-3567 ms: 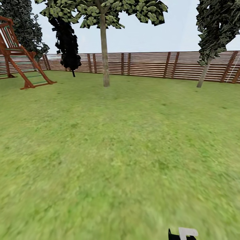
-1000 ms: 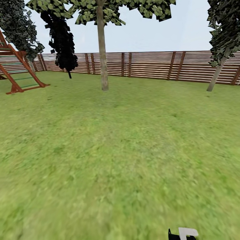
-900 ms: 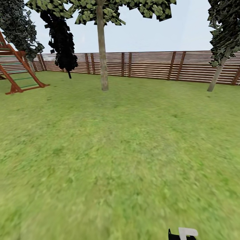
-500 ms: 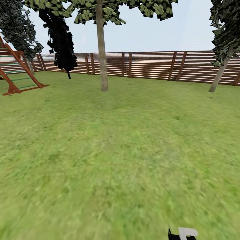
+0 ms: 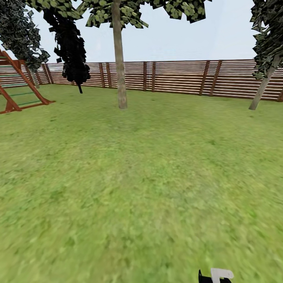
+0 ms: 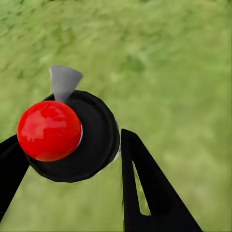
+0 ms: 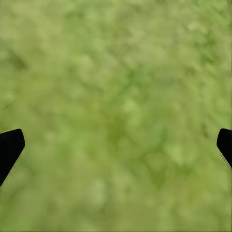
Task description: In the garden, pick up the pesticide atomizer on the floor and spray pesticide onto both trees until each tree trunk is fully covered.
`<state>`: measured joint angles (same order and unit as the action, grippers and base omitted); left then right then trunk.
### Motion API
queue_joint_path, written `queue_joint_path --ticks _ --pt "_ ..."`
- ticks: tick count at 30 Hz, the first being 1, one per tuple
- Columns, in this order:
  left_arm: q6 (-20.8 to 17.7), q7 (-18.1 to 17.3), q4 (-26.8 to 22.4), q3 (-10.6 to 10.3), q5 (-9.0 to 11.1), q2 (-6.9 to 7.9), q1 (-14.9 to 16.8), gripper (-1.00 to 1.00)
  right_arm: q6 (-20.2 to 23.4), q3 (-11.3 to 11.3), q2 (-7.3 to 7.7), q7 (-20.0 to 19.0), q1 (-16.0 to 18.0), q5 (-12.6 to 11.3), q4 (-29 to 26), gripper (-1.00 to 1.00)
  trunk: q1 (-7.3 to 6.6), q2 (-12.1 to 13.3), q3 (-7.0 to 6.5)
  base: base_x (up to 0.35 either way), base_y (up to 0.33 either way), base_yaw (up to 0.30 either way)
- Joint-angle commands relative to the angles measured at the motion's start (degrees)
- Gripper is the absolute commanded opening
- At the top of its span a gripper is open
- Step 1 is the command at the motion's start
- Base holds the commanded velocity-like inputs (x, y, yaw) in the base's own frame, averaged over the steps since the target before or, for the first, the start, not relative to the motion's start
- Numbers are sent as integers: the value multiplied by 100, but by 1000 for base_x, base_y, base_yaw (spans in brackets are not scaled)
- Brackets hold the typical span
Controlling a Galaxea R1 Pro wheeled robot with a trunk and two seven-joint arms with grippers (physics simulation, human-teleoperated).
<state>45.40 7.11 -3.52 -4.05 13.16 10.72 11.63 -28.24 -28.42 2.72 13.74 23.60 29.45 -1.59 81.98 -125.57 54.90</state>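
Observation:
Ahead across the lawn stands a tree with a straight pale trunk and a leafy crown. A second tree, with a leaning grey trunk, is at the far right by the fence. The left wrist view looks down on the pesticide atomizer: a black round body, a red ball top and a grey spray head. My left gripper is shut on it, one black finger on each side. My right gripper is open over bare grass, fingertips far apart. A black gripper part with a white tab shows at the head view's lower edge.
A brown slatted fence closes the far side of the lawn. A red-brown wooden climbing frame stands at the left. Two dark conifers rise near it. Open grass stretches from me to the trees.
The whole head view has shifted: the camera has moved forward, the trees look slightly nearer and the climbing frame has slid towards the left edge. The gripper part holds its place.

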Motion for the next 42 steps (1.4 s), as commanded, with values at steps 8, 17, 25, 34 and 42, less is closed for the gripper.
queue_joint_path --ticks 8,17,25,34,42 --pt "13 36 1 -43 20 1 4 -100 -15 -32 1 32 5 61 10 100 3 -2 5 340 0 0" --pt "13 36 1 -43 20 1 4 -100 -15 -32 1 32 5 61 10 100 3 -2 5 340 0 0" --pt "13 36 1 -43 20 1 5 -100 -15 -32 1 32 5 61 10 100 3 -2 5 340 0 0" --pt "13 36 1 -43 20 1 4 -100 -15 -32 1 32 5 61 10 100 3 -2 5 340 0 0" --pt "13 36 1 -43 20 1 5 -100 -15 -32 1 32 5 61 10 100 3 -2 5 340 0 0"
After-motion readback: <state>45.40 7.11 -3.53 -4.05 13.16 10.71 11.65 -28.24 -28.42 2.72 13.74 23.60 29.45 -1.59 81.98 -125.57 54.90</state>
